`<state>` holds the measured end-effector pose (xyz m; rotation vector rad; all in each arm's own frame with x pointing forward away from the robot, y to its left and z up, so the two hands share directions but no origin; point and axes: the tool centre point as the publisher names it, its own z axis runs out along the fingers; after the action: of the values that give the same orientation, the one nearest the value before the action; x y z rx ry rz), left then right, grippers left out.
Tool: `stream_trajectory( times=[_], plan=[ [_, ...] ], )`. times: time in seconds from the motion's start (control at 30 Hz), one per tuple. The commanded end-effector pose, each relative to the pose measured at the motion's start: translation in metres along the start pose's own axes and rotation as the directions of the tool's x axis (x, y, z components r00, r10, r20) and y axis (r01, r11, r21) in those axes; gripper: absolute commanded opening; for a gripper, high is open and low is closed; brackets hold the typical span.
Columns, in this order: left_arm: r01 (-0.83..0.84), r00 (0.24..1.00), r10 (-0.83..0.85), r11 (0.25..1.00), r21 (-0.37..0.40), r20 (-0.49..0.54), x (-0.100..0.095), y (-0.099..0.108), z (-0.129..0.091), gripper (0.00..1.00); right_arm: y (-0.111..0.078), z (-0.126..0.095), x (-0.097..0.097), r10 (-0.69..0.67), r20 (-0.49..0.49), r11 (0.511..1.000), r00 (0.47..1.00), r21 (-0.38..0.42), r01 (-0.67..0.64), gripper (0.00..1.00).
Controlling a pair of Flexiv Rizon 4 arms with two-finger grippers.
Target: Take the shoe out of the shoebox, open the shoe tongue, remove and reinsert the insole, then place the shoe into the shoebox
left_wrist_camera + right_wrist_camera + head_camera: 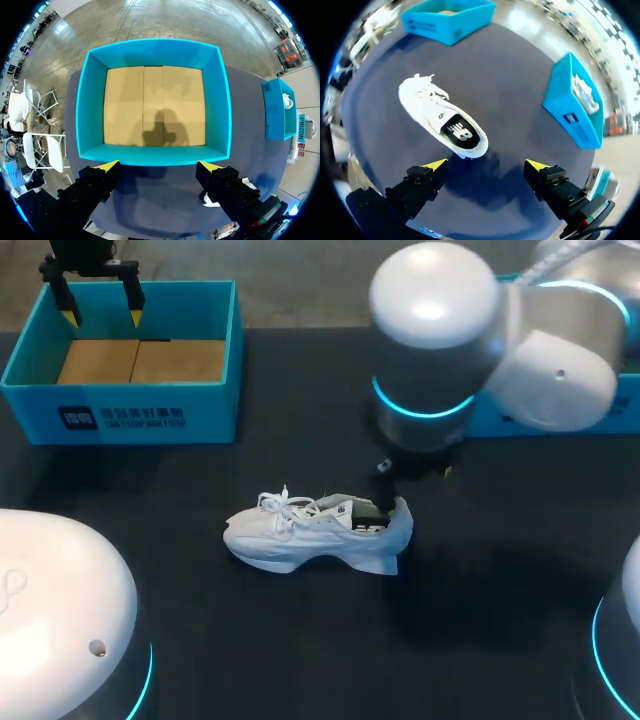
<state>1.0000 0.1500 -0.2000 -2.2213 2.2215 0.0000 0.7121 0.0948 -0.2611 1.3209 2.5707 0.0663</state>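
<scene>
My left gripper (159, 165) hangs, fingers spread, over the teal shoebox's (157, 52) near wall. My right gripper (487, 162), fingers likewise apart, hovers above the dark table (520, 75) by the heel of the white sneaker (425, 105), which stands well apart from the shoebox.

We see a dark bench (520, 580) with a plain matte top. At its far right edge stands a blue box (580, 134), open at the top and set upright. A dark label (570, 118) sits on its side wall. Inside lies a white item (585, 97); we cannot tell what it is.
</scene>
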Motion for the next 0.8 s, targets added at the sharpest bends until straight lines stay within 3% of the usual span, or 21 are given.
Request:
stream_trajectory(
  times=[0.03,0.47,0.5,0.67,0.7,0.73,0.8],
  plan=[
    [0.0,1.0,0.0,1.0,0.0,0.0,0.0,0.0,0.0,1.0,-0.01,0.002,-0.013,-0.633,-0.335,0.759,0.698,-0.444,0.476,1.0],
    [0.0,1.0,0.0,1.0,0.0,0.0,0.0,0.0,0.0,1.0,-0.01,0.002,-0.013,-0.633,-0.335,0.759,0.698,-0.444,0.476,1.0],
    [0.0,1.0,0.0,1.0,0.0,0.0,0.0,0.0,0.0,1.0,-0.01,0.005,-0.016,-0.631,-0.331,0.747,0.702,-0.505,0.433,1.0],
    [0.0,1.0,0.0,1.0,0.0,0.0,0.0,0.0,0.0,1.0,-0.014,0.011,-0.022,-0.683,-0.269,0.662,0.679,-0.62,0.421,1.0],
    [0.0,1.0,0.0,1.0,0.0,0.0,0.0,0.0,0.0,1.0,-0.014,0.012,-0.024,-0.71,-0.233,0.606,0.665,-0.684,0.407,1.0],
    [0.0,1.0,0.0,1.0,0.0,0.0,0.0,0.0,0.0,1.0,-0.014,0.013,-0.024,-0.695,-0.256,0.622,0.672,-0.682,0.384,1.0],
    [0.0,1.0,0.0,1.0,0.0,0.0,0.0,0.0,0.0,1.0,-0.016,0.02,-0.029,-0.695,-0.239,0.602,0.679,-0.71,0.366,1.0]
  ],
)
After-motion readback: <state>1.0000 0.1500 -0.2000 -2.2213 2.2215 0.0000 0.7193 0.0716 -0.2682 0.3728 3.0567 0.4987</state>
